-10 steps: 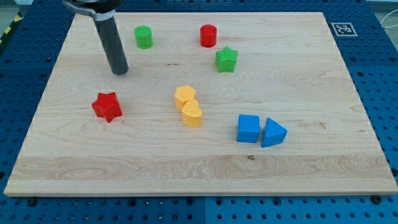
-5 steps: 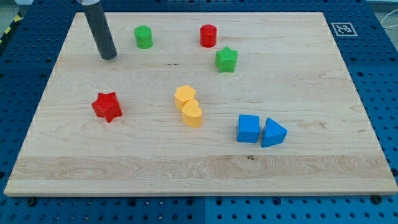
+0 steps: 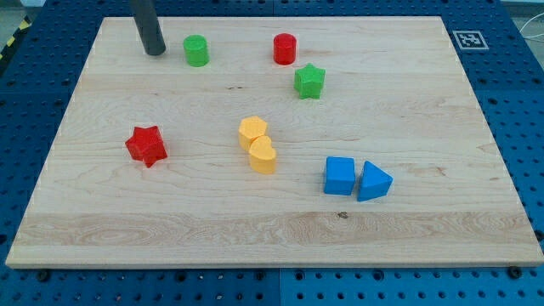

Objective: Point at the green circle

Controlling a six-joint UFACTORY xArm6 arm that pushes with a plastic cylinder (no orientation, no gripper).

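My tip (image 3: pixel 155 53) stands on the wooden board (image 3: pixel 425 238) near the view's top edge, just to the view's left of the green circle (image 3: pixel 196 50), with a narrow strip of bare wood between them. It is not touching the block. The rod is a plain dark bar, so it has nothing to open or close, and it holds nothing. Its upper part is cut off by the view's top border.

The green circle is a short, upright cylinder of bright green, close to the board's top edge. Bare wood lies all around it. To the view's right, well apart, stands the red cylinder (image 3: pixel 285 48), and a little below that the green star (image 3: pixel 309 82).

The red star (image 3: pixel 146 145) is alone on the view's left side, with free wood around it. In the middle, two yellow blocks touch each other: the upper one (image 3: pixel 252 132) has a shape I cannot make out well, the lower one is a yellow heart (image 3: pixel 263 156). Toward the view's right, the blue cube (image 3: pixel 340 176) and the blue triangle (image 3: pixel 373 181) stand side by side, touching or nearly so. A black and white marker (image 3: pixel 467 39) sits in the board's top right corner.
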